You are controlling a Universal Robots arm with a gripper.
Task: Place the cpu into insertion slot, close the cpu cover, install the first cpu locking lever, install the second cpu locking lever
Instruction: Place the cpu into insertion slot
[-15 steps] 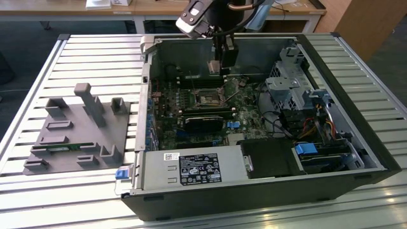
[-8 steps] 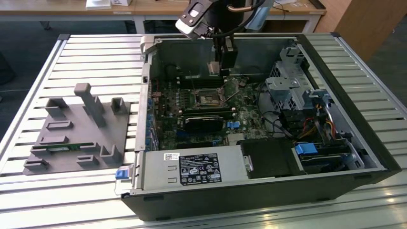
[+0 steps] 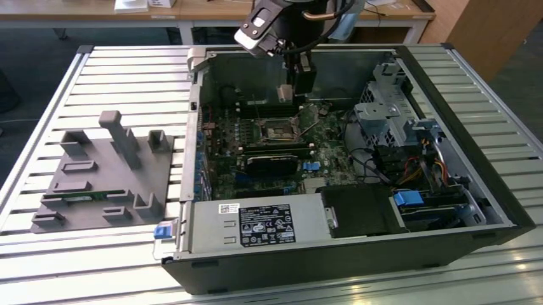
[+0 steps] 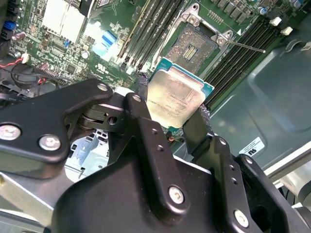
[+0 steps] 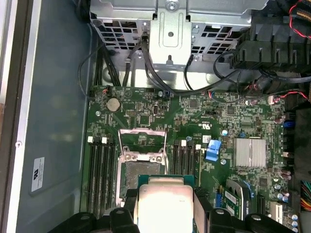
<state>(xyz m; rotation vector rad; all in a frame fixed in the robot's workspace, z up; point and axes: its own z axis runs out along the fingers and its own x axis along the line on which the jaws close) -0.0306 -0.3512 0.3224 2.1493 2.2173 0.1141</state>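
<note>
One cpu [image 4: 181,94], clamped in the gripper [image 4: 172,101].
Jaws grasp the chip by two opposite edges, above the motherboard [image 5: 194,121] and near the empty insertion slot [image 4: 194,46]. The cpu cover [image 5: 144,130] stands hinged open.

cpu [image 4: 176,99]: one, near the insertion slot [image 4: 194,46]
insertion slot: one
cpu cover [image 5: 142,141]: one, tipped up at the insertion slot's edge
gripper fingers [image 4: 143,116]: two, near the insertion slot
memory-slot banks [image 5: 99,177]: two, one on each side of the insertion slot
coin battery [image 5: 112,103]: one, near the insertion slot
finned heatsink [image 5: 250,153]: one, well apart from the insertion slot
computer case [image 3: 475,210]: one, around the insertion slot
grey fixture block [image 3: 102,175]: one, well apart from the insertion slot, toward the exterior view's left
</note>
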